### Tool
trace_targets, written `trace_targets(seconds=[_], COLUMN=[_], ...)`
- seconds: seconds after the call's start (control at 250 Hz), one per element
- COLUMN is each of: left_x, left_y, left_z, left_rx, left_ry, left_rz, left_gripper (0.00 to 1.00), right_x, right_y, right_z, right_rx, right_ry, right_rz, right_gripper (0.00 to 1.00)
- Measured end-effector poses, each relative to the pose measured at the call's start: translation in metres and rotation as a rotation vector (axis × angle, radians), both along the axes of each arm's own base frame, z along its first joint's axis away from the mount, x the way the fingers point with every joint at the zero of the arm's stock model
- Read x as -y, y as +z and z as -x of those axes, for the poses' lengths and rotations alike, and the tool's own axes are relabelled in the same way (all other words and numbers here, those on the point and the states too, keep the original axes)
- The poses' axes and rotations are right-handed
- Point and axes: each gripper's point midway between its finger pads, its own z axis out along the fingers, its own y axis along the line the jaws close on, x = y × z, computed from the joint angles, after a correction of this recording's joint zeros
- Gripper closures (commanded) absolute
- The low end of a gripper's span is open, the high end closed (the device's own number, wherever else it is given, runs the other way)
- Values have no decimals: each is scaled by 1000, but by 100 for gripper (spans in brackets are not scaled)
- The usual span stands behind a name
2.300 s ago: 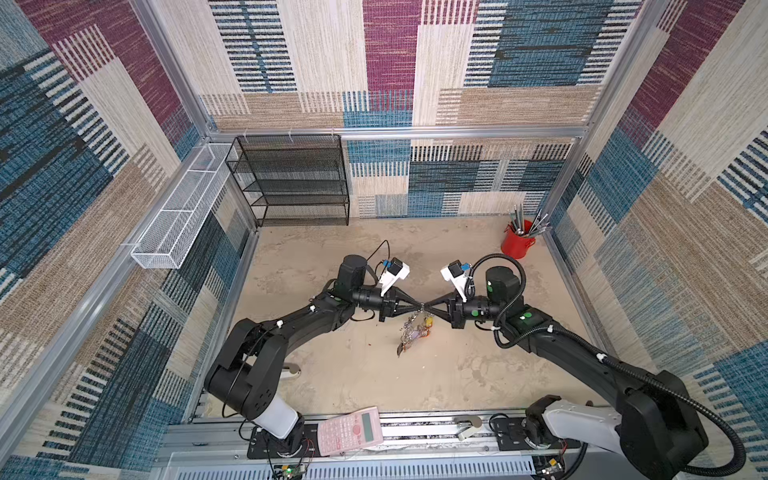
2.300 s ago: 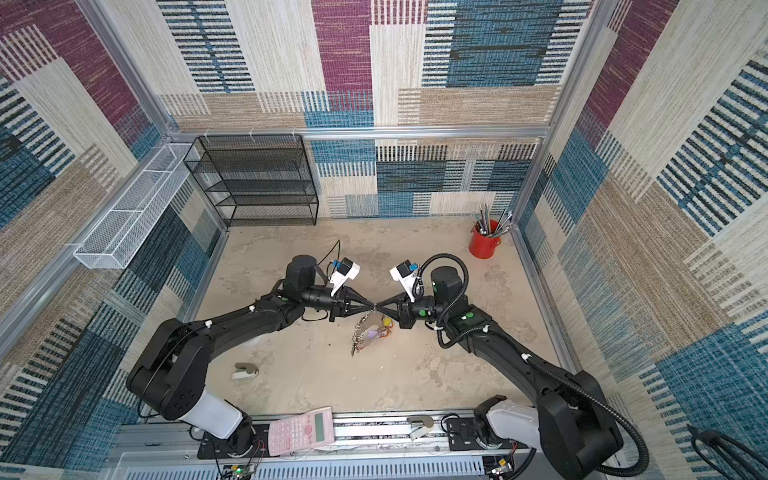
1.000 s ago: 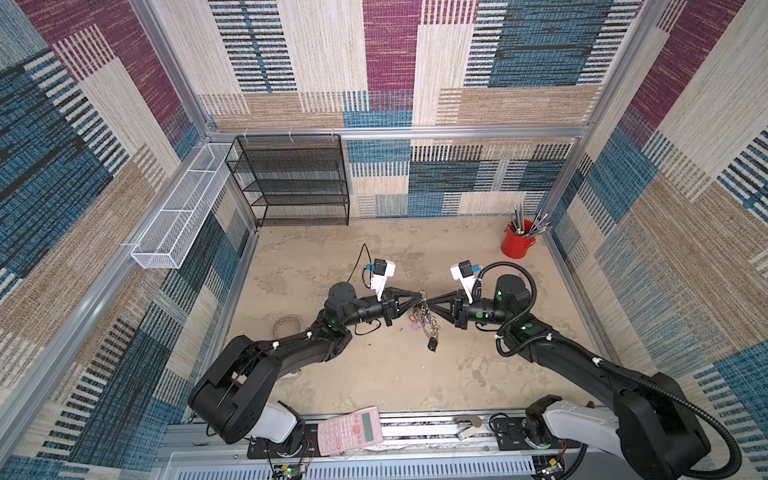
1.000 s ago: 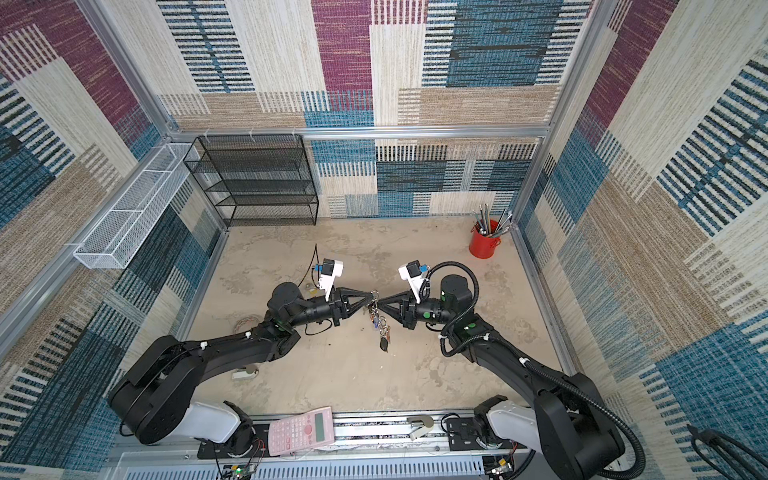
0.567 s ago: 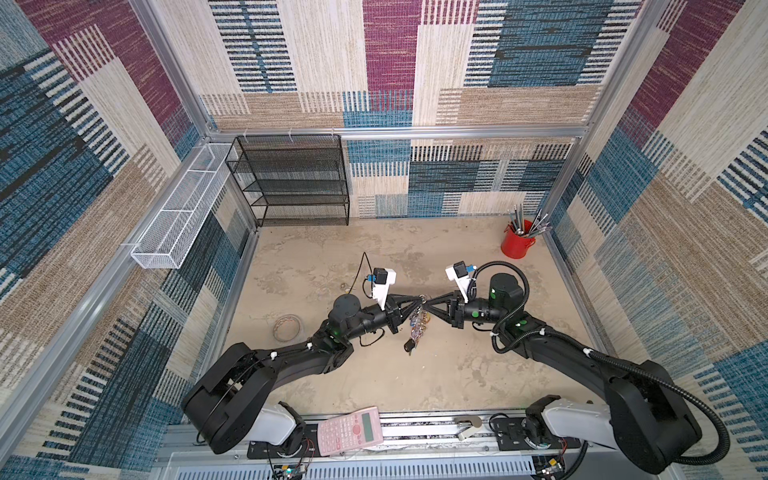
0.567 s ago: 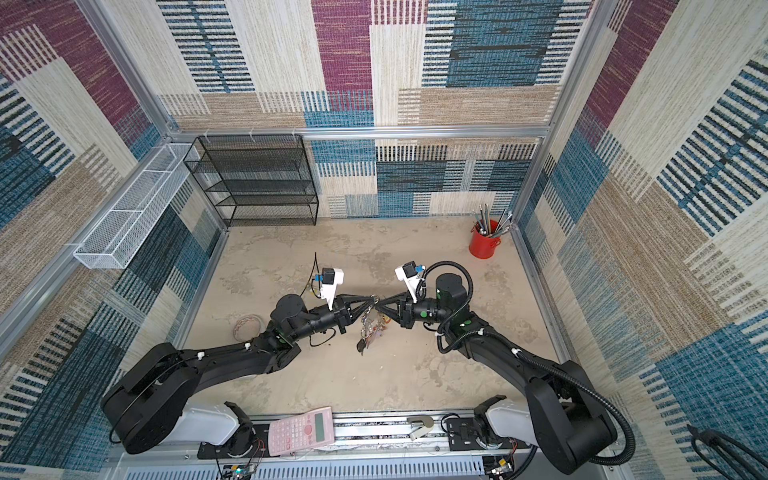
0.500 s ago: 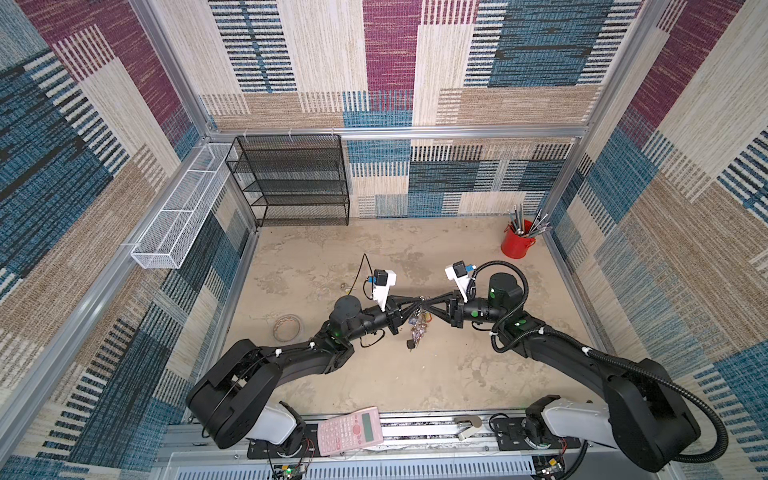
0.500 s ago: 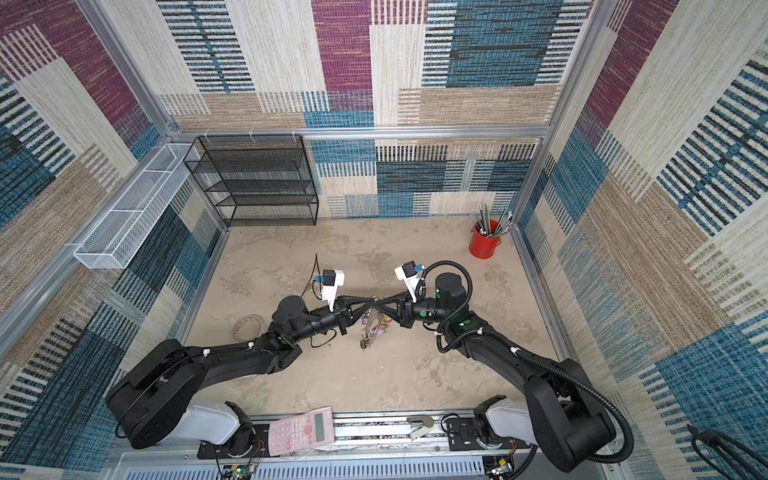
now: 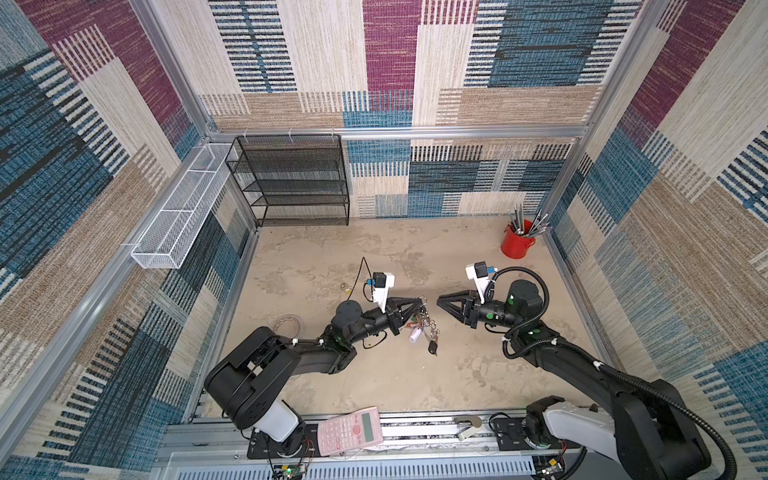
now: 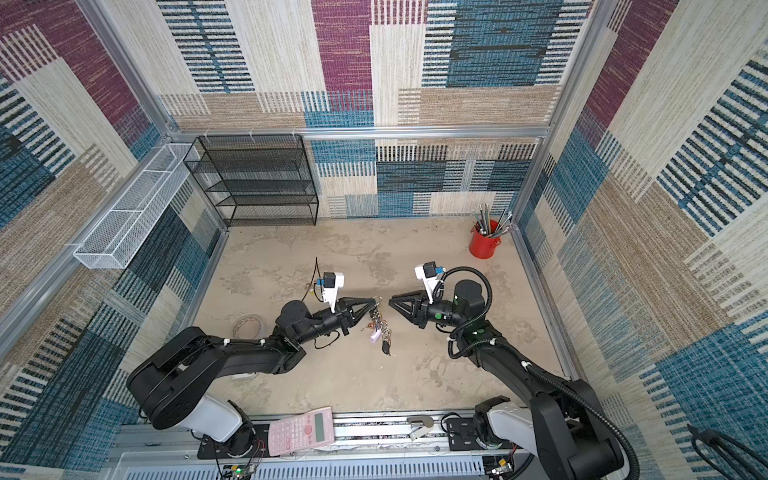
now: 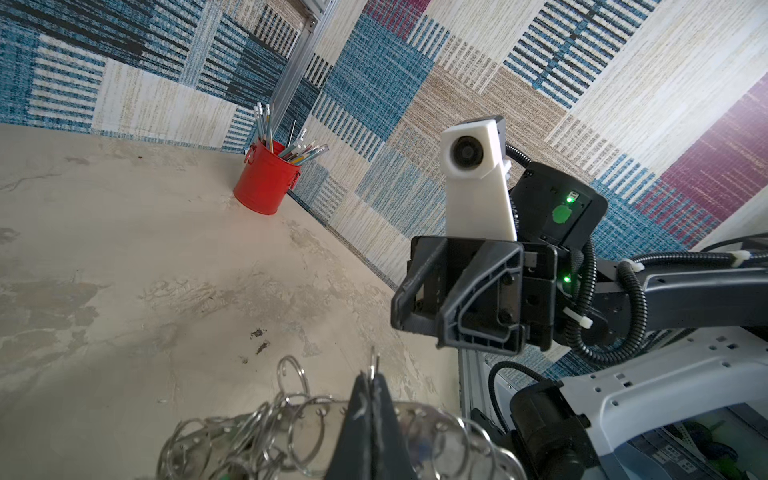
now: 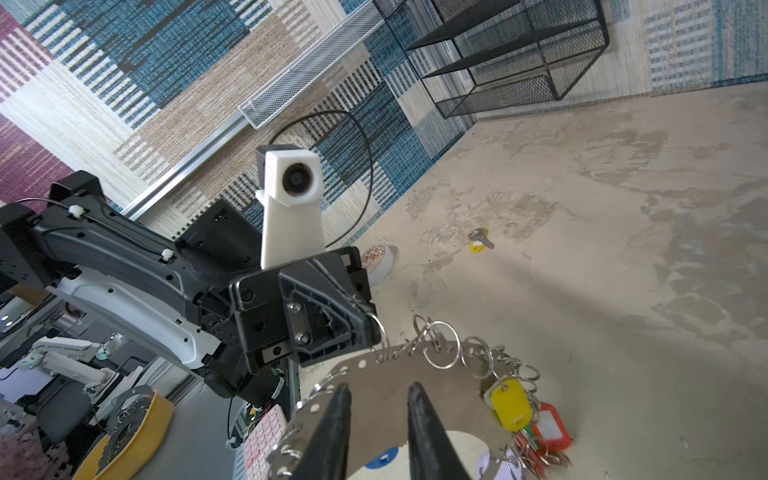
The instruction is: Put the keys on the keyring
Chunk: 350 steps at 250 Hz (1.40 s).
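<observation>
Two black robot arms reach in from the near side, and their tips point at each other over the middle of the counter (image 9: pixel 374 249). The left gripper (image 9: pixel 422 300) is squeezed tight on a small silver ring at the edge of the keyring (image 9: pixel 424 322). The big grey plate hangs down from it, with lots of little rings, keys and coloured tags dangling below. I cannot tell if the lowest key touches the counter.

The right gripper (image 9: pixel 438 301) is at 3 o'clock from the left one, just beside it, with a small gap. Its two fingers (image 12: pixel 343 411) stand apart and hold nothing. In the right wrist view the grey plate (image 12: pixel 395 390) shows behind those fingers, with a yellow tag (image 12: pixel 511 403) and a red tag (image 12: pixel 548 428) hanging off one end.

The keys (image 12: pixel 480 241) lie flat on the counter by themselves, a tiny silver bunch with a yellow tag. In a top view they (image 9: pixel 344 286) sit at about 10 o'clock from the keyring, well apart from both grippers.

A pale coiled ring (image 9: pixel 289 322) lies at 9 o'clock from the keyring. A red cup (image 9: pixel 515 245) full of pens stands at 2 o'clock. A black wire shelf (image 9: pixel 291 178) stands at 11 o'clock from the middle of the counter. A pink calculator (image 9: pixel 349 426) rests on the near rail at 7 o'clock.
</observation>
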Motion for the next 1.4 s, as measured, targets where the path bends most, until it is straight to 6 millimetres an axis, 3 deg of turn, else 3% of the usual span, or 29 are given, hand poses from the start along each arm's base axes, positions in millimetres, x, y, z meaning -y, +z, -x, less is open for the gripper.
trace_targets(seconds=[0.192,0.608,0.984,1.308,1.4], left_x=[1,1,4,4,4], left_y=[-7,2,4,6,7], left_z=[-1,0,3,3,2], left_rx=[-5,20,16,20,22], left_ry=[0,-5,-30,-33,-33], left_rz=[3,32,38,44,45], left_gripper=[100,100,100,100,100], right_x=[-1,-10,-23,-32,-32], right_y=[-7,-17,-12,-14,-14], right_z=[4,-4,-3,-5,-5], right_rx=[-18,-29,-13,-23,-20], right_ry=[38,66,122,148,149], right_rz=[-38,-49,-71,-77,-79], right_gripper=[78,79,80,100,100])
